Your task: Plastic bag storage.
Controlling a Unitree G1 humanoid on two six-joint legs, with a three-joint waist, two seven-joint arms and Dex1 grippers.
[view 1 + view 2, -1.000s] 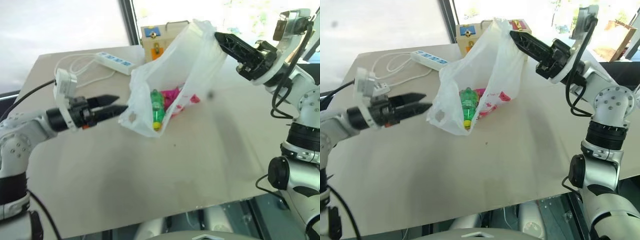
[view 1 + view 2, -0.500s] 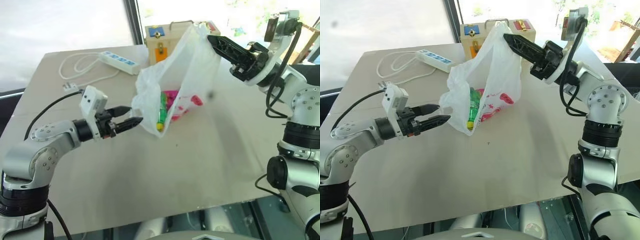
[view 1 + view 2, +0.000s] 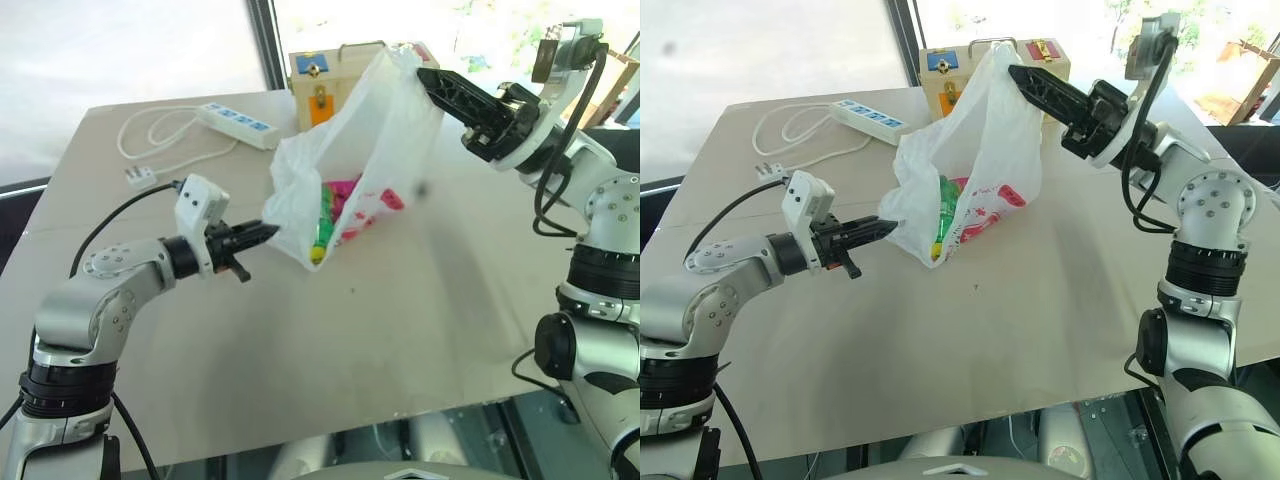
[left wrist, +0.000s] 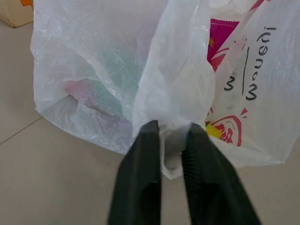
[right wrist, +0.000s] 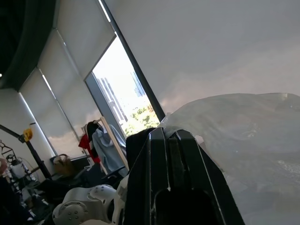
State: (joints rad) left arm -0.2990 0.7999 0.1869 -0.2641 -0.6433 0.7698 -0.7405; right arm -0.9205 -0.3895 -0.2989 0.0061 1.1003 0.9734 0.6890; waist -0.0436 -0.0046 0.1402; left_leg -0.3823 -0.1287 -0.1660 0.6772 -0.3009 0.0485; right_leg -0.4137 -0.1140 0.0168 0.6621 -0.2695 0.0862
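The plastic bag [image 3: 375,140] hangs over the table, thin and white with red print, its top corner lifted. My right gripper [image 3: 428,78] is shut on that top corner, up at the right. Through the film I see a green bottle [image 3: 321,226] and a pink packet [image 3: 346,190] lying in the bottom. My left gripper [image 3: 266,233] comes in low from the left and is shut on a fold of the bag's lower left rim. In the left wrist view that fold of the bag [image 4: 176,89] is pinched between the black fingers [image 4: 143,159].
A white power strip [image 3: 236,122] with its cable and plug [image 3: 140,177] lies at the table's far left. A wooden box [image 3: 325,72] stands behind the bag. The beige table [image 3: 400,340] ends at its near edge just before me.
My left gripper has moved right to the bag's lower rim and shut on a fold of it. The right gripper still holds the top corner up in the same place.
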